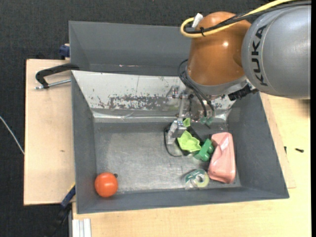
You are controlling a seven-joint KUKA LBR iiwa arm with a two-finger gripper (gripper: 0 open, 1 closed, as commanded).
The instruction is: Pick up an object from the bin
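In a grey metal bin (133, 154), the KUKA arm's claw (183, 127) hangs low at centre right of the frame, directly above a lime-green crumpled piece (188, 142) that lies at the upper left edge of a small heap. We judge the task to be at the approach-and-grasp step: nothing is lifted, and every object rests on the bin floor. The claw's tip looks to be touching or just short of the lime-green piece, but we cannot tell which. Nor can we tell whether the claw is released or clenched, since the orange wrist cover (217, 48) above hides much of it. We see nothing plainly gripped. Just right of the lime-green piece lies a darker green piece (205, 151), touching a pink soft-looking block (222, 157). A pale ring-like item (197, 178) sits below them, near the lower wall. An orange ball (105, 184) rests well apart in the lower left corner. The next move, in our view, calls for closing squarely on the lime-green piece without snagging its neighbours, then lifting straight clear of the heap.
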